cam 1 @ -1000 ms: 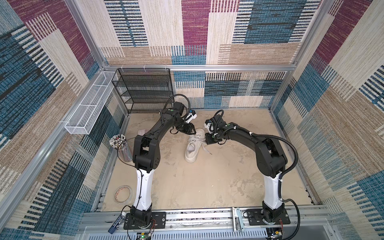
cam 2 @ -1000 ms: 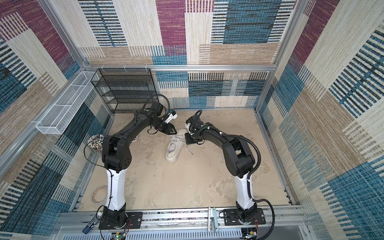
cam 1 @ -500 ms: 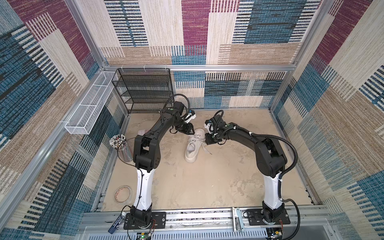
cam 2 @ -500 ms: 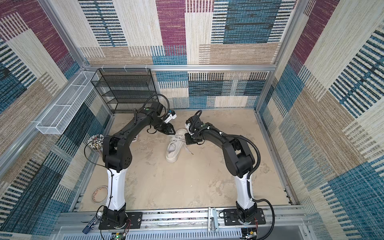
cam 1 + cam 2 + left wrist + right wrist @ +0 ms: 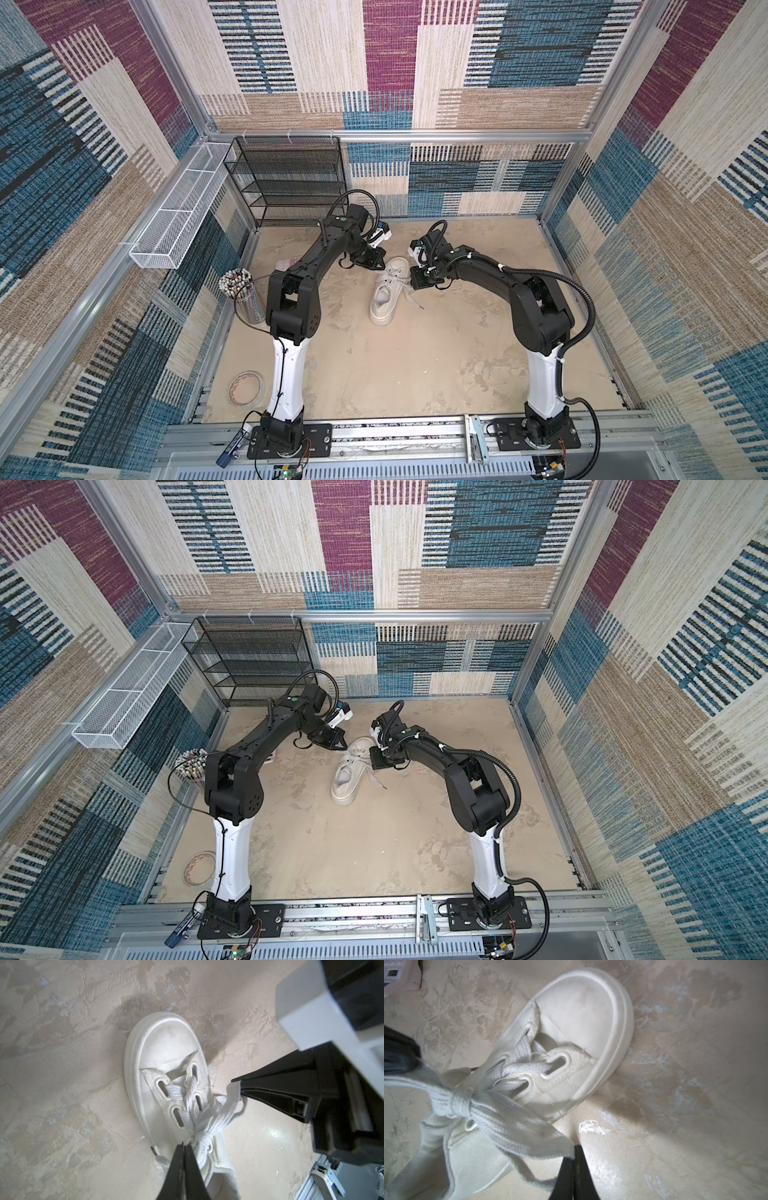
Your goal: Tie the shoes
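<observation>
Closing is the change: the left fingers [image 5: 179, 1169], partly spread a second ago, are now pressed together, while both arms have barely shifted in the top views. That closing lands on the flat off-white laces [image 5: 208, 1120], just beside the eyelets where the strands cross. From the left wrist view I judge that a strand is caught between the tips, though little lace shows past them.

The right fingers [image 5: 583, 1176] are also pressed together. They pinch the far end of a broad lace band that runs back to the wrapped knot [image 5: 461, 1103] over the tongue. In the left wrist view, the same fingers grip a folded end of lace held off to the side of the shoe.

The single white low-top sneaker with a thick platform sole [image 5: 387, 293] stands on its sole on the beige mottled bench [image 5: 415, 374]. It sits toward the back, between the two arms, with its toe pointing to the rear wall. In both top views, one loose lace trails onto the bench beside it.

With each side now held, I read this as the moment before drawing the two ends apart to tighten the knot. The knot looks loose, and the sneaker may slide or lift when I pull.
</observation>
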Controlling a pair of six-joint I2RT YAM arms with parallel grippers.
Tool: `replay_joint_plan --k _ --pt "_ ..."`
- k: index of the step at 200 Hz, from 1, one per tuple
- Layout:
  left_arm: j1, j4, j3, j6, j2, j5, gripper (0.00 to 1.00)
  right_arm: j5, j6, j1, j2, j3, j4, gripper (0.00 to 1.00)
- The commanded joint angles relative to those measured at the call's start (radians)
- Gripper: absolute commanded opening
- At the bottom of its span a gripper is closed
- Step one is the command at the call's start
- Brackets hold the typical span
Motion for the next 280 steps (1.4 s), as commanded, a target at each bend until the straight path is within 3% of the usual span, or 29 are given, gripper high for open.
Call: replay_joint_plan --k 1,85,131,138,159,194,221,258,280 --pt "0.010 -0.014 0.014 0.007 -0.015 0.010 0.00 -0.002 0.001 0.002 -0.010 -0.018 0.011 0.00" --pt "0.044 0.113 -0.137 -0.071 -0.120 -0.019 0.00 -0.001 0.002 0.001 -0.003 -0.026 0.017 0.00" --pt "0.051 0.190 -0.203 -0.124 -0.138 0.037 0.00 -0.017 0.001 0.001 0.007 -0.004 0.013 0.00" --pt "0.052 0.189 -0.200 -0.127 -0.135 0.046 0.08 -0.019 0.000 0.003 0.008 0.002 0.013 0.00" --pt "0.064 0.202 -0.213 -0.139 -0.145 0.081 0.52 -0.021 -0.005 0.004 0.012 0.015 0.011 0.00" --pt "0.087 0.336 -0.352 -0.193 -0.244 0.092 0.61 -0.026 -0.005 0.003 0.019 0.019 0.008 0.00" --pt "0.094 0.417 -0.457 -0.218 -0.308 0.138 0.61 -0.028 -0.003 0.004 0.021 0.019 0.009 0.00" --pt "0.094 0.461 -0.510 -0.258 -0.306 0.194 0.46 -0.027 -0.007 0.004 0.025 0.024 0.006 0.00" --pt "0.095 0.483 -0.510 -0.275 -0.290 0.179 0.44 -0.027 -0.007 0.005 0.023 0.025 0.005 0.00"
